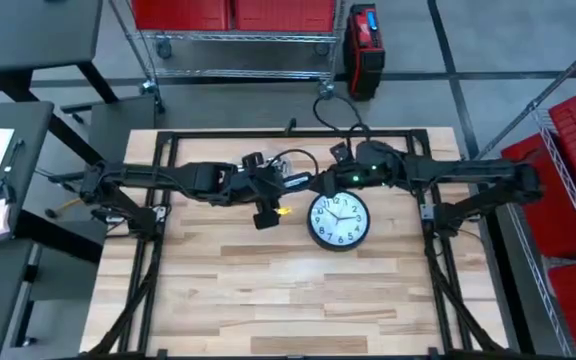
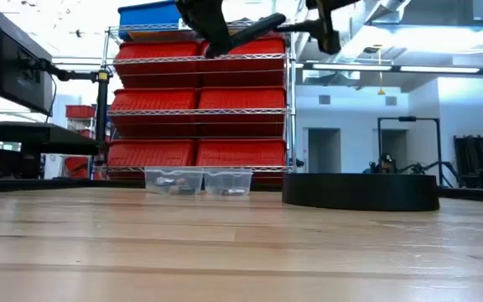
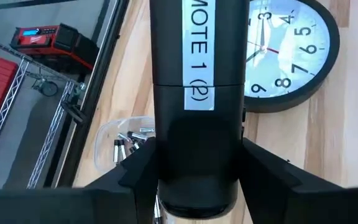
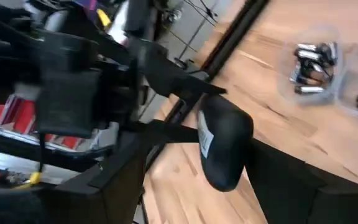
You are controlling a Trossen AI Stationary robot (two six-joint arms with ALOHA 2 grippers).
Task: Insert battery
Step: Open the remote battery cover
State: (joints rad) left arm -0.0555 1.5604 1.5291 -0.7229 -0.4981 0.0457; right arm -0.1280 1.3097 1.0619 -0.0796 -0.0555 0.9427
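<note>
Both arms meet high above the table's far half, and between them they carry a black remote control [image 3: 194,93] labelled "MOTE 1 (2)". The left gripper [image 3: 194,186] is clenched around one end of it; in the right wrist view the right gripper [image 4: 229,180] seems to grip the other rounded end, though blur leaves that grasp uncertain.

The batteries [image 4: 312,68] lie loose in clear plastic tubs [image 2: 198,179] at the table's far edge, none yet picked up. A wall clock [image 1: 338,219] lies face up just beside the grippers.

The step in hand looks like steadying the remote so its battery bay can be reached. To do it well, one gripper should keep a firm grip with the bay turned upward, freeing the other to fetch a single cell from the tubs
</note>
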